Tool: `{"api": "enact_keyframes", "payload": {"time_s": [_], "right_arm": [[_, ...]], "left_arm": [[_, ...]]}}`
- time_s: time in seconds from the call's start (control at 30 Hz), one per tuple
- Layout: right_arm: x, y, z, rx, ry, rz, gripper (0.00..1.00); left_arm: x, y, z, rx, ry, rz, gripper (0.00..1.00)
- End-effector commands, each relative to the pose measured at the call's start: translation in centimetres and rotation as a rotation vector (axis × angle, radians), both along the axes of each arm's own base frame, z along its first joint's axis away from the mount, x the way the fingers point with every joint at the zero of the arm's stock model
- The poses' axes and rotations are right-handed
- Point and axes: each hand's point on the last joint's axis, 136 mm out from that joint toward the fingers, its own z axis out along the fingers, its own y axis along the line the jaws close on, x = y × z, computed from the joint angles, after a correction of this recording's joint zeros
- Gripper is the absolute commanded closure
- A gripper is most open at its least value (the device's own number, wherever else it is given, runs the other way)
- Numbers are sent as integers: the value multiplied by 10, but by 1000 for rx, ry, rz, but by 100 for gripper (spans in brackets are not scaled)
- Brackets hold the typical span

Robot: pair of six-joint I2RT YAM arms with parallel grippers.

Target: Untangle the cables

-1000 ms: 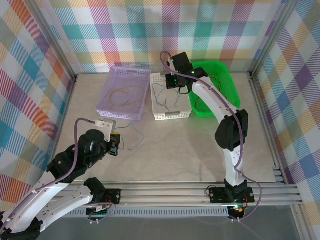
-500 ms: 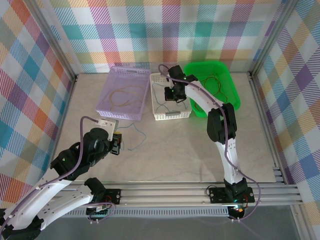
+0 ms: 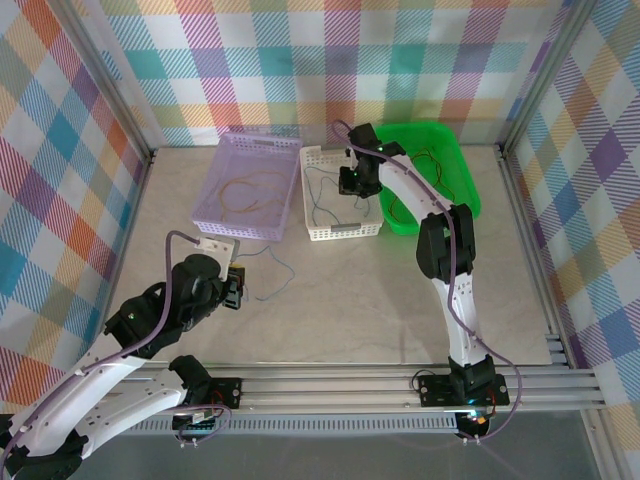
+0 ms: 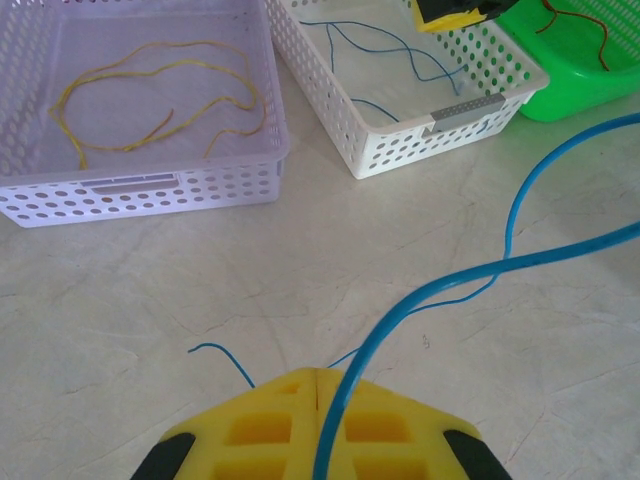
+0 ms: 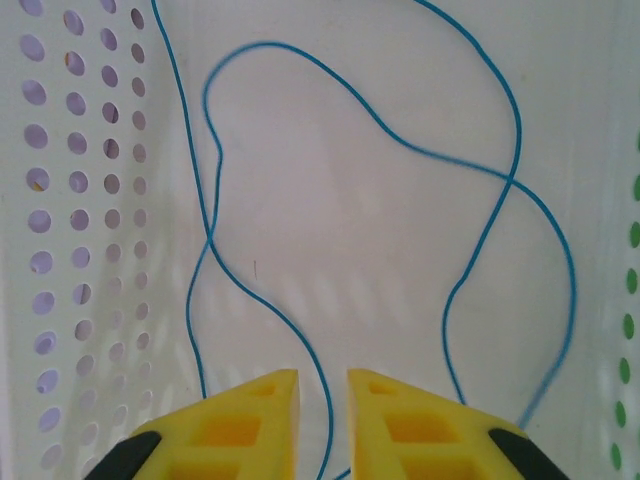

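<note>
While L hand [image 4: 318,375] grips 1 cable [image 4: 520,190], 3 baskets [image 4: 390,150]

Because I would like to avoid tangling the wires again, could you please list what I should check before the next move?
1. Left gripper shut on the thin blue wire above the pale marbled table: ok.
2. Held wire free of others: cannot tell; a short blue end lies beside the fingers.
3. Right gripper with its jaws apart: ok.
4. Loose blue wires in the white perforated plastic basket clear of the right gripper: cannot tell; one strand runs into the gap between its fingers.
5. Thin yellow wires alone in the lilac perforated plastic basket: ok.
</note>
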Motion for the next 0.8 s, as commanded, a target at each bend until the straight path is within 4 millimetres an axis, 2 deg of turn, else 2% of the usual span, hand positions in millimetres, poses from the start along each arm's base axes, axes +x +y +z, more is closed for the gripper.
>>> {"api": "enact_keyframes", "payload": {"time_s": [0.0,0.13,0.23,0.5,0.67,0.77], "right_arm": [[-2,1,36,21,-49,0,80],[-2,-2,59,27,-92,-6,74],[-3,-3,78,39,-126,-9,62],[-13,-3,127,104,-215,-2,42],[-38,-8,175,205,-357,11,20],[-65,-22,200,246,-450,10,8]], "left_arm": [[3,3,-1,7,-4,18,100],[3,2,-2,8,-1,16,100],[3,3,-2,7,0,18,100],[3,3,-2,6,1,17,100],[2,1,-2,2,4,9,100],[2,0,-2,-1,4,3,100]]}}
